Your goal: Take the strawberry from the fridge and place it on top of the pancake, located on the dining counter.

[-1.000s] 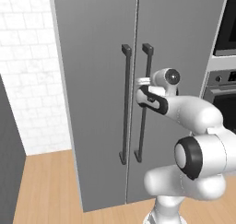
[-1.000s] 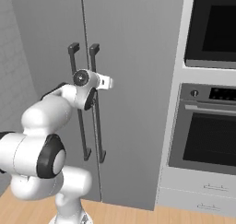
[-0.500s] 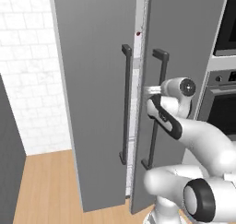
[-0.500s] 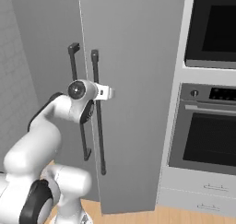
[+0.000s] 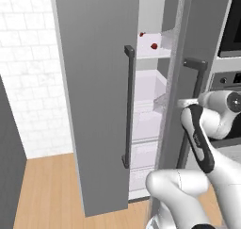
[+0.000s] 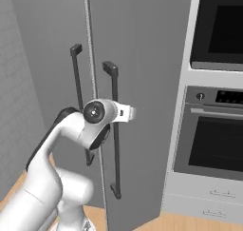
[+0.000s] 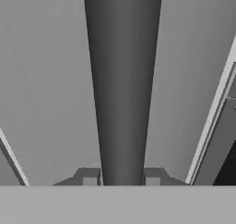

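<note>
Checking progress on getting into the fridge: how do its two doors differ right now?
The right door is swung partly open, baring white shelves; the left door sits closer to shut. The right door's handle is clamped in the gripper, jaws shut on it; the left door's handle is untouched. Both doors are tall and grey with long dark vertical bar handles.

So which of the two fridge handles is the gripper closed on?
The gripper clamps the right door's handle, nearer the oven; the left door's handle is free.
</note>
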Controlling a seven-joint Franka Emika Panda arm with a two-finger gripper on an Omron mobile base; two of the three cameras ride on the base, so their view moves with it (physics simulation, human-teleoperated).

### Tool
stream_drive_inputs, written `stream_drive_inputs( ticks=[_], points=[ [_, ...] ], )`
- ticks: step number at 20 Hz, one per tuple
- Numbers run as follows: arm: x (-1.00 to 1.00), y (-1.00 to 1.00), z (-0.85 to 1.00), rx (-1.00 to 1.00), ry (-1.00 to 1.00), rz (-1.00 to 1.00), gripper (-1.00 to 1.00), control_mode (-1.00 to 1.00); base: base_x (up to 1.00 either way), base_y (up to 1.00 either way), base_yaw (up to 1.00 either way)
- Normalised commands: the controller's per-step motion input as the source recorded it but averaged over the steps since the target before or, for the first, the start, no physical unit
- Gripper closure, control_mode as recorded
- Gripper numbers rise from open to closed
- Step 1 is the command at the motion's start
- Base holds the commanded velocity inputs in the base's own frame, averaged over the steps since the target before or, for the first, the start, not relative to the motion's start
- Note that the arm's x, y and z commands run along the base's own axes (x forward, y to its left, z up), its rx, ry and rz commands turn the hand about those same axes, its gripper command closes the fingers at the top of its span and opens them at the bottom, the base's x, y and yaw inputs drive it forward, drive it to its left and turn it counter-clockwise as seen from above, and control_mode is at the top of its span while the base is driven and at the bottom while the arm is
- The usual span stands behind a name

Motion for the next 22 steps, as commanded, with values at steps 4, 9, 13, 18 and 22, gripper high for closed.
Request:
stream_drive_inputs(
  ticks=[4, 9, 13, 18, 22],
  points=[
    [-0.84, -0.86, 0.02, 0.08, 0.16, -0.05, 1.0, -1.0, 0.0, 0.0, 0.0],
    [-0.68, -0.83, 0.0, 0.1, 0.12, -0.05, -1.0, -1.0, 0.0, 0.0, 0.0],
    [-0.81, -0.67, 0.26, 0.06, 0.08, -0.04, -1.0, -1.0, 0.0, 0.0, 0.0],
    [-0.65, 0.35, 0.54, -0.2, 0.2, -0.04, -1.0, -1.0, 0.0, 0.0, 0.0],
    [-0.39, 0.65, 0.5, -0.34, 0.29, 0.0, -1.0, -1.0, 0.0, 0.0, 0.0]
  ],
)
